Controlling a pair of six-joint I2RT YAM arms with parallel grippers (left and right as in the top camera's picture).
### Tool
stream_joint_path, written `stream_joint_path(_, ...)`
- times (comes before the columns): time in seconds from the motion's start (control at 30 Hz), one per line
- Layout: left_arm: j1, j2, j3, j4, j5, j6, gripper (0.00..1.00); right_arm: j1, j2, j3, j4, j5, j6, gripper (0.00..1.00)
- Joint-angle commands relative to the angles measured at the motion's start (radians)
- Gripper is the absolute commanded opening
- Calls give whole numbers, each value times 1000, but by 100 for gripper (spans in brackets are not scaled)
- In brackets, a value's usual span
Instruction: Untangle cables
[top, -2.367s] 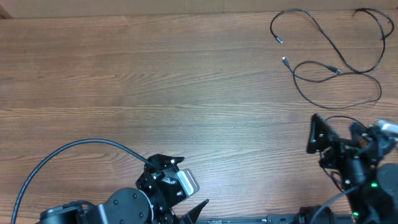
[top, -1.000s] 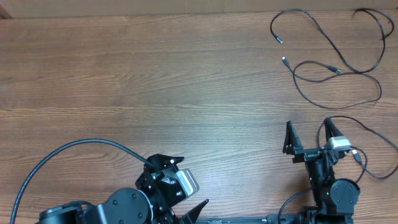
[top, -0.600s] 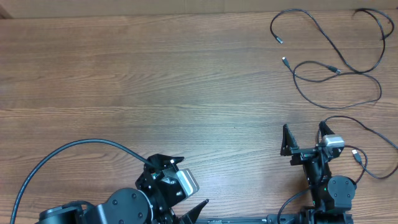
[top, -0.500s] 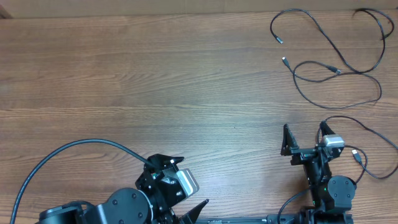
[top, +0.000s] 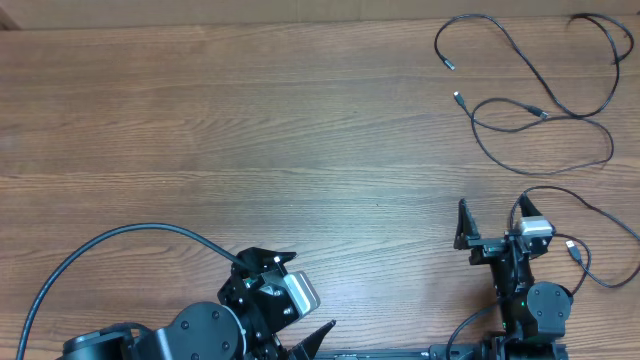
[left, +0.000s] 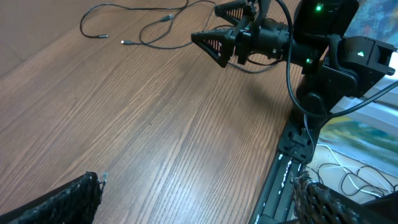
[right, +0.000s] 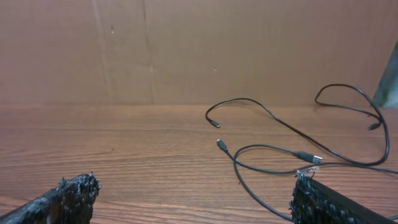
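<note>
Up in the upper right of the overhead frame, the cables (top: 541, 115) lie loose on the wooden table (top: 250, 130), spread in wide open loops that cross one another at a few spots, with two small plug ends pointing toward the middle of the table. One more thin strand (top: 600, 222) with a small plug curves through the lower right of that frame, just beside the right tool (top: 490, 205); whether it touches the tool cannot be told. The right tool sits low at the lower right, its fingers spread apart and gripping nothing, well short of the main loops. From the right wrist view the cables (right: 305, 157) lie ahead on the table, in the right half of the frame, with the tool's (right: 193, 193) two dark fingertips wide apart at the bottom corners. The left tool (top: 315, 290) is at the bottom left of centre in the overhead frame, also spread wide and holding nothing, with the arm's thick wire (top: 100, 240) arching beside it. The left wrist view shows the cables (left: 163, 19) far off at the upper left.
</note>
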Motion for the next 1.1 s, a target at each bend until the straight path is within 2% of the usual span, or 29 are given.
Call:
stream_joint_path(0.0,-6,0,15,4,-13,22,100,6,-10,-10,0,14,-19,100)
stream_joint_path(1.07,-6,0,15,4,-13,22,100,6,-9,-10,7,-3,-19,100)
